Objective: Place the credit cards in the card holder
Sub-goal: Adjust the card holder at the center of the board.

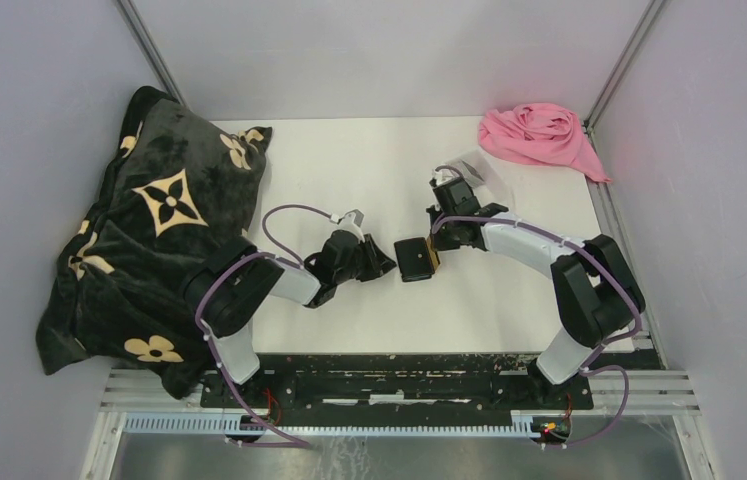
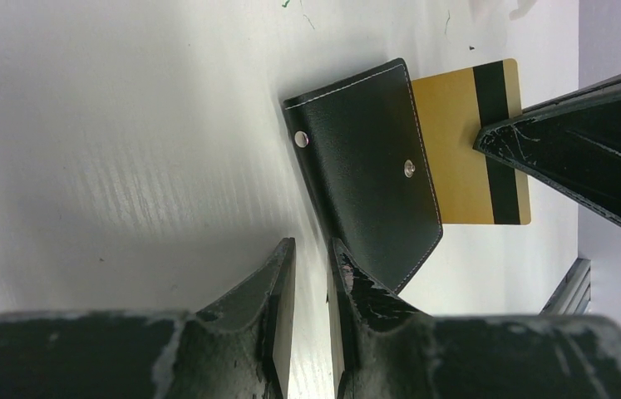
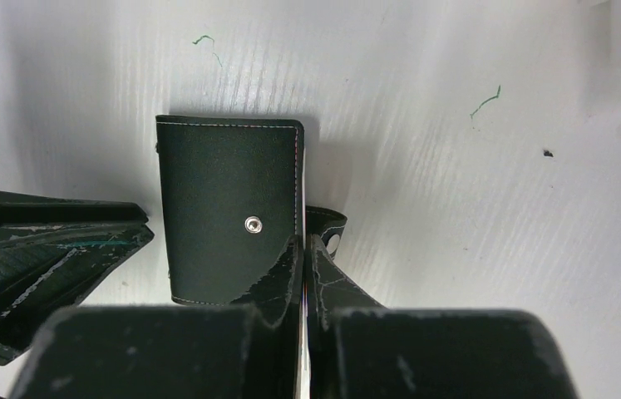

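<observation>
The black card holder [image 1: 411, 259] lies closed on the white table between my two grippers, its metal stud facing up. A gold card [image 2: 456, 150] with a dark stripe sticks out from the holder's right edge. My right gripper [image 1: 440, 243] is shut on that card, which shows edge-on between its fingers in the right wrist view [image 3: 303, 274] at the holder's edge [image 3: 228, 208]. My left gripper [image 2: 311, 249] sits at the near left edge of the holder [image 2: 365, 166]. Its jaws stand a narrow gap apart with only table showing between them. It also shows in the top view [image 1: 381, 262]. No other cards are in view.
A black plush blanket [image 1: 149, 230] with tan flower patterns is heaped along the left side. A pink cloth [image 1: 539, 135] lies at the back right corner. A clear plastic tray [image 1: 481, 175] stands just behind the right gripper. Grey walls enclose the table.
</observation>
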